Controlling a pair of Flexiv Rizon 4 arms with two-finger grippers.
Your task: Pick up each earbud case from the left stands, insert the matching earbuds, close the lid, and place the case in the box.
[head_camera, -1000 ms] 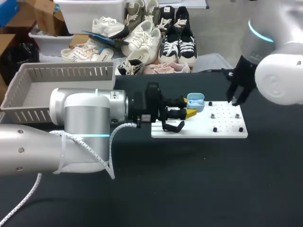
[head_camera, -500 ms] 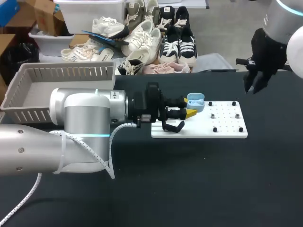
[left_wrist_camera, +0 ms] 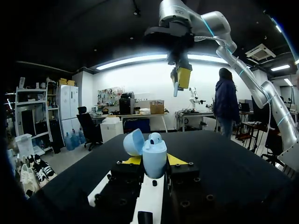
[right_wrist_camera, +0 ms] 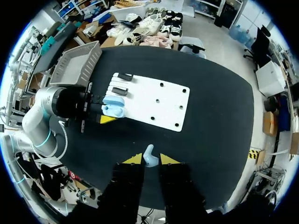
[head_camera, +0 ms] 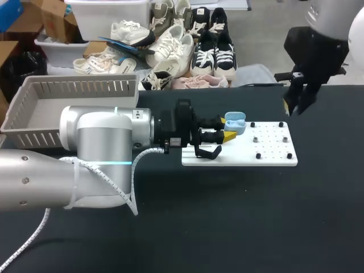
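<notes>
Right gripper (head_camera: 296, 107): lifted up off the white peg plate (head_camera: 273, 152), pinching a pale-blue earbud (right_wrist_camera: 149, 156) between its tips. Left gripper (head_camera: 226, 132): clamped on the open earbud case (left_wrist_camera: 154, 157), well below the right one. We judge insertion next: align earbud over its socket.

The white board (head_camera: 267, 149) has its left end blocked by the left arm (head_camera: 102, 153) and the left gripper (head_camera: 227, 129) clamped on the open blue earbud case (head_camera: 234, 124), black pegs (head_camera: 257, 155) dot its right half, the right gripper (head_camera: 296, 108), pinching an earbud (right_wrist_camera: 149, 157), hangs above its far right corner, and bare black tabletop (head_camera: 256, 216) lies along its near side.
</notes>
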